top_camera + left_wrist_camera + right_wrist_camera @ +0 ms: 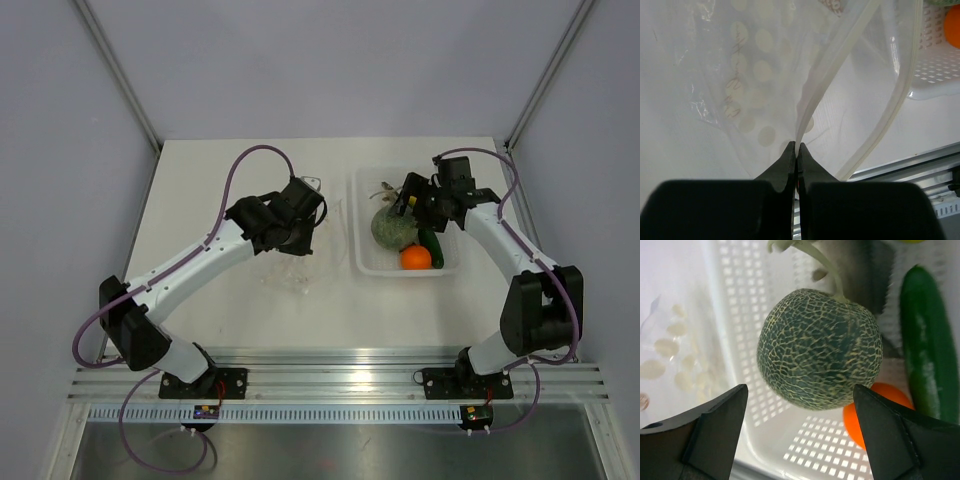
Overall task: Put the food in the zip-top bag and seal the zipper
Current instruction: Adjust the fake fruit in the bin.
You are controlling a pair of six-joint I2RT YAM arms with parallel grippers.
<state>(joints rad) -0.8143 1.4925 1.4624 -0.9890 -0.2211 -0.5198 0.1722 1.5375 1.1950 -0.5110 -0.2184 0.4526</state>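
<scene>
While the left end effector (796,148) clamps the zip-top bag (750,65) rim, the right end effector (799,390), wide open and empty, faces the speckled green ball (820,355) dead ahead.

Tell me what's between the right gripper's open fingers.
The netted green melon, lying in the white perforated tray, ungripped; the right wrist view shows it.

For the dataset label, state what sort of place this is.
Probably a robot lab test cell: plain grey panel walls framing a white table, two black-and-white robot arms bolted to a slotted aluminium rail, toy foods in a perforated white plastic tray.
</scene>
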